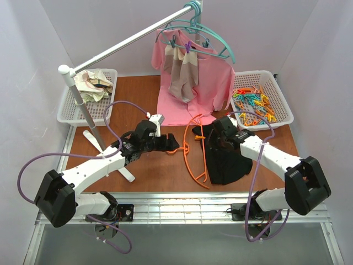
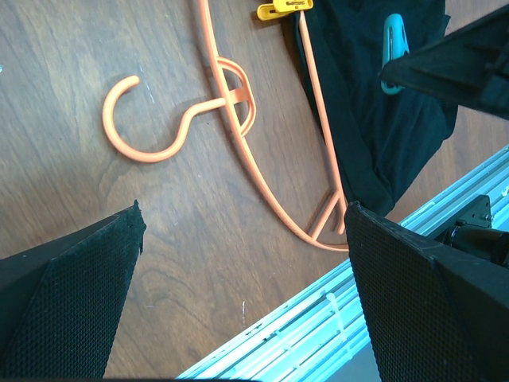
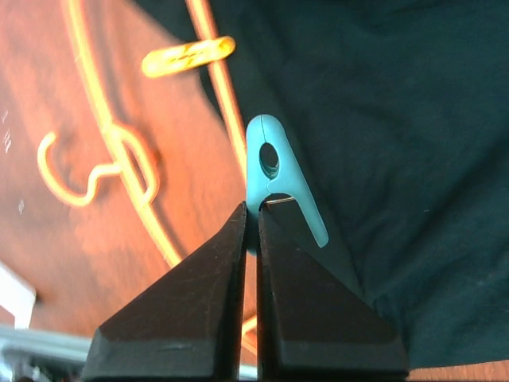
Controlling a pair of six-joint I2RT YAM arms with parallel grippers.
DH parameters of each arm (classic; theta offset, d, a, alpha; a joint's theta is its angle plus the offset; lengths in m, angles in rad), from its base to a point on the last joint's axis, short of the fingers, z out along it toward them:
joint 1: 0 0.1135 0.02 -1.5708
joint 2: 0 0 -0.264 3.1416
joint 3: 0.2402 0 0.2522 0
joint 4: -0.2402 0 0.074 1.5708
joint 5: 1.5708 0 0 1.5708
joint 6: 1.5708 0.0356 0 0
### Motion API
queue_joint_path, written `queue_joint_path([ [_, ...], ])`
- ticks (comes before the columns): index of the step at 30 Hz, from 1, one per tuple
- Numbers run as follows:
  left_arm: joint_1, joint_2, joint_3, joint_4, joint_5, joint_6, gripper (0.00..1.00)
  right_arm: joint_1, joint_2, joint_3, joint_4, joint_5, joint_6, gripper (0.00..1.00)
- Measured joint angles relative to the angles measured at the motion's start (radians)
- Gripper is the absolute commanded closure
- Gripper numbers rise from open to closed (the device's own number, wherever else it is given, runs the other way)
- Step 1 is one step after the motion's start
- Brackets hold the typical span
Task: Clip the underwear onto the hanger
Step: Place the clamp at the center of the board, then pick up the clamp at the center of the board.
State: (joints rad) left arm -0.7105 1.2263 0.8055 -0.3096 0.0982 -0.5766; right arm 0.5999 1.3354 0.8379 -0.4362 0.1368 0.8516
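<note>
Robot lab cell, white walls (image 1: 33,44), aluminium frame (image 1: 182,207)

overhead rear view, wrist close-ups share hanger (image 2: 229,95)

There is one orange hanger (image 2: 231,95), one black underwear (image 1: 226,163), one pink shirt (image 1: 212,83) and one beige-striped cloth (image 1: 182,74). There are two white baskets (image 1: 83,117), at least two teal hangers (image 1: 220,47), one yellow clip (image 2: 284,8) and one teal clip (image 3: 274,171). The heaped loose clips (image 1: 253,105) are too many to count.

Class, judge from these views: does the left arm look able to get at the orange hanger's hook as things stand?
Probably yes: the open left gripper hovers close to the hanger hook, with only bare table between them.
</note>
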Motion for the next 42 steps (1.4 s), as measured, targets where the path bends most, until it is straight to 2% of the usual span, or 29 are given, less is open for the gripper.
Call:
queue_joint_path([
  [2,0.0,-0.006,-0.003,-0.002,-0.003,0.0,0.08,0.003,0.014,0.0,0.001,0.04,0.037,0.97],
  [3,0.0,-0.009,-0.005,-0.002,-0.004,0.0,0.08,0.004,0.021,0.0,0.001,0.053,0.051,0.89],
  [4,0.0,-0.01,-0.007,-0.004,-0.005,0.0,0.08,0.004,0.029,0.004,0.0,0.06,0.06,0.61],
  [7,0.0,-0.01,-0.008,-0.005,-0.006,0.005,0.07,0.005,0.073,0.036,-0.008,0.067,0.065,0.21],
  [9,0.0,-0.006,-0.008,-0.003,-0.011,0.017,0.07,0.008,0.106,0.075,-0.011,0.065,0.054,0.14],
  [14,-0.023,0.081,0.023,0.009,-0.05,0.066,0.07,0.018,0.104,0.151,-0.014,0.085,0.005,0.13],
  [19,-0.134,0.278,0.159,0.056,-0.132,0.139,0.08,-0.003,-0.011,0.138,-0.043,0.164,-0.043,0.14],
  [21,-0.192,0.373,0.24,0.079,-0.167,0.169,0.08,-0.058,-0.079,0.106,-0.045,0.176,-0.052,0.14],
  [25,-0.284,0.528,0.379,0.112,-0.233,0.223,0.08,-0.253,-0.198,0.03,-0.072,0.194,-0.084,0.14],
  [29,-0.345,0.614,0.432,0.139,-0.297,0.25,0.08,-0.38,-0.25,-0.005,-0.095,0.195,-0.126,0.15],
  [42,-0.383,0.794,0.51,0.245,-0.375,0.336,0.12,-0.441,-0.285,-0.069,-0.117,0.117,-0.203,0.2],
])
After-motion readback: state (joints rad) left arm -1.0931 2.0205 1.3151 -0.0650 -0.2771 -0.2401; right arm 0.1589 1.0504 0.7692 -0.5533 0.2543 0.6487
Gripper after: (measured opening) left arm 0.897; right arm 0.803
